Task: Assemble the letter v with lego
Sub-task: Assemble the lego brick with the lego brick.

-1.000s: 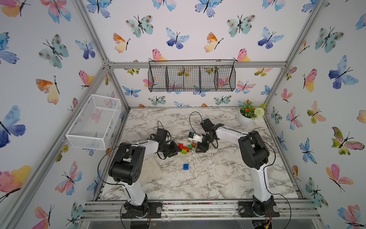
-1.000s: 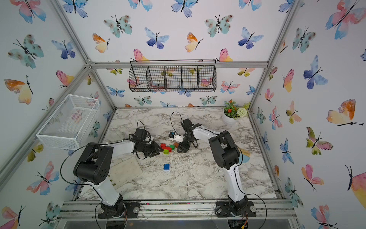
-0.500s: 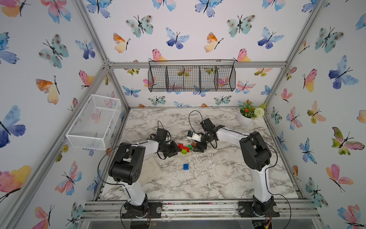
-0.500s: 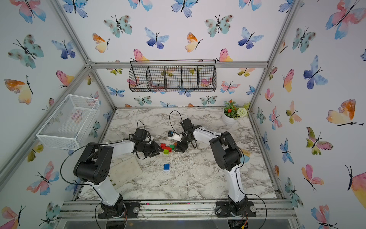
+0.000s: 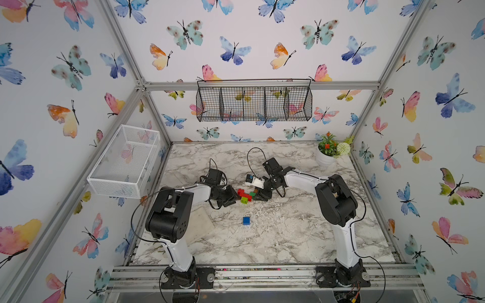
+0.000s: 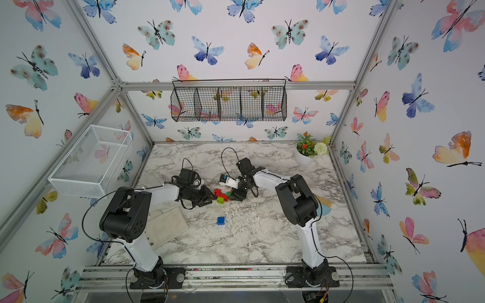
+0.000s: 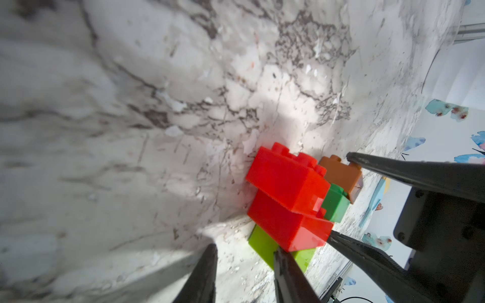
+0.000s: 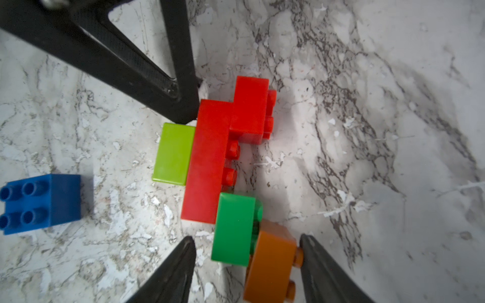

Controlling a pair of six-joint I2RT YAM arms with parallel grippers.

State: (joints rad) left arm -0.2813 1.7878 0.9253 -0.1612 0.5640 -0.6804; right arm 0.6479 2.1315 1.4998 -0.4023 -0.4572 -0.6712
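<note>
The lego cluster lies flat on the marble: a lime green brick [image 8: 173, 154], a longer red brick [image 8: 207, 160], a small red brick [image 8: 249, 110], a dark green brick [image 8: 233, 228] and an orange brick [image 8: 270, 265]. My right gripper [image 8: 245, 241] is open astride the dark green and orange bricks, one finger touching an orange stud. My left gripper [image 7: 245, 251] is open with nothing between its fingers, one fingertip [image 8: 183, 112] against the red and lime end. A blue brick [image 5: 246, 220] lies alone nearer the front. Both top views show the grippers [image 5: 234, 196] [image 5: 258, 195] flanking the cluster [image 6: 221, 196].
A pale flat board [image 5: 199, 225] lies by the left arm. A potted plant [image 5: 325, 157] stands at the back right corner. A white wire basket [image 5: 123, 162] hangs on the left wall and a black wire basket [image 5: 253, 103] on the back wall.
The right arm has shifted very slightly at the cluster. The left arm, the cluster and the blue brick have not visibly moved.
</note>
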